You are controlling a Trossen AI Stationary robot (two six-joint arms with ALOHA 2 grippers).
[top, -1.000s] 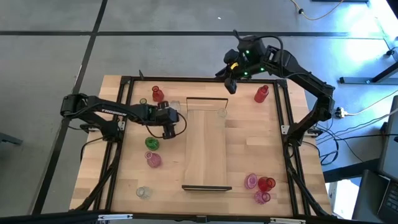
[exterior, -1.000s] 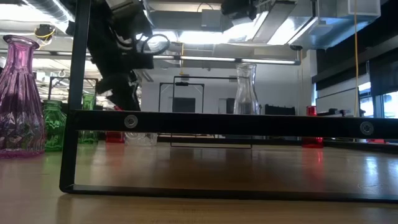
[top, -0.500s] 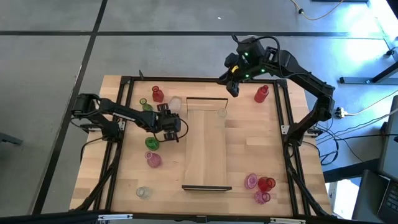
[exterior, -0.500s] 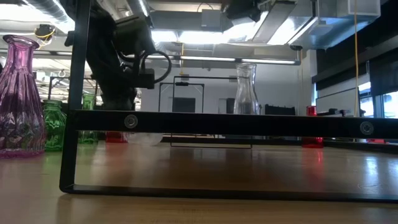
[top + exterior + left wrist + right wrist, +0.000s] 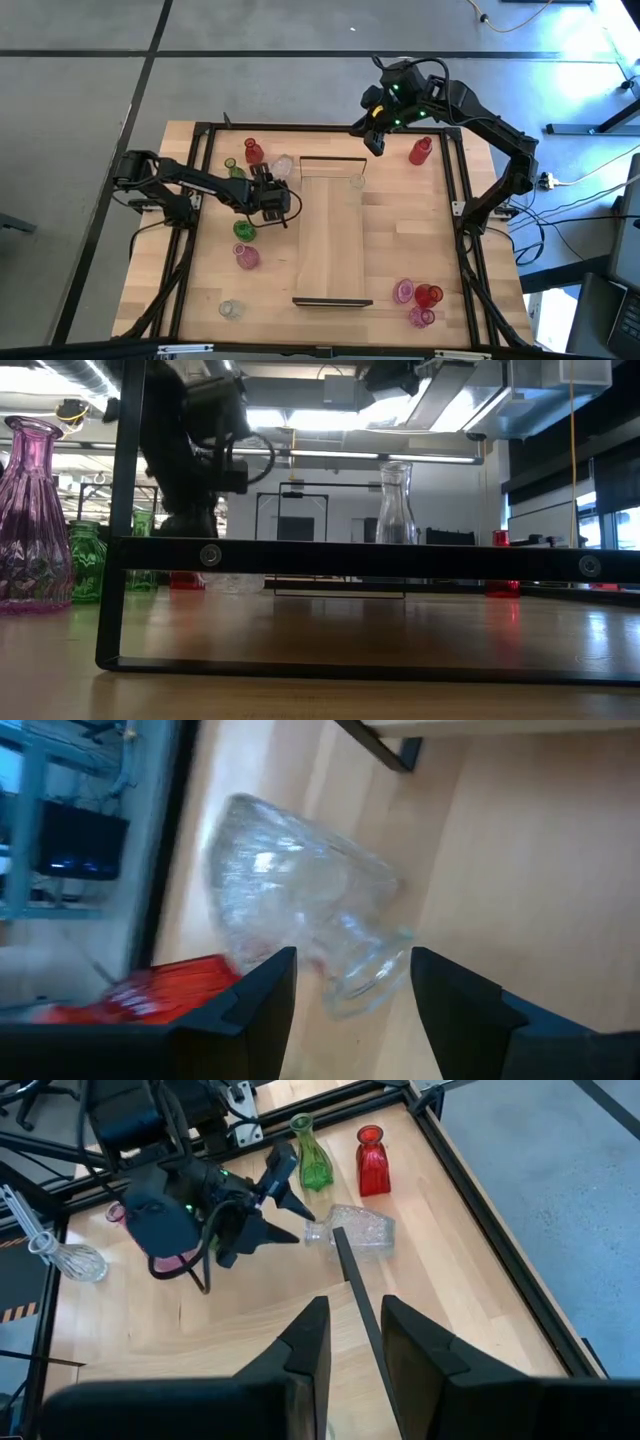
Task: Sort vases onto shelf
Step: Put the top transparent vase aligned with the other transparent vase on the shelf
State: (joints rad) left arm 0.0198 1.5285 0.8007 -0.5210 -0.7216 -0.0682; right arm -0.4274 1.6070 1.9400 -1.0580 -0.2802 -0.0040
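Sorting has barely begun: only one clear vase (image 5: 357,181) stands on the shelf (image 5: 335,250), at its upper end in the high view; the other ten are still on the worktop (image 5: 400,230).

At the left of that view there are six:
- a red vase (image 5: 253,151), a green one (image 5: 232,167) and a tipped clear vase (image 5: 282,165) near the top
- a second green one (image 5: 243,230), a pink one (image 5: 247,257) and a clear one (image 5: 230,309) lower down

The left gripper (image 5: 352,960) is at the tipped vase, fingers apart with its mouth between them, not clamped.

The right gripper (image 5: 355,1305) hovers over the shelf's upper end, fingers apart and empty.

On the right are a red vase (image 5: 420,151) at the top and a lower cluster of two pink (image 5: 404,291) and one red (image 5: 428,296).

That makes eleven: three red, two green, three pink, three clear.
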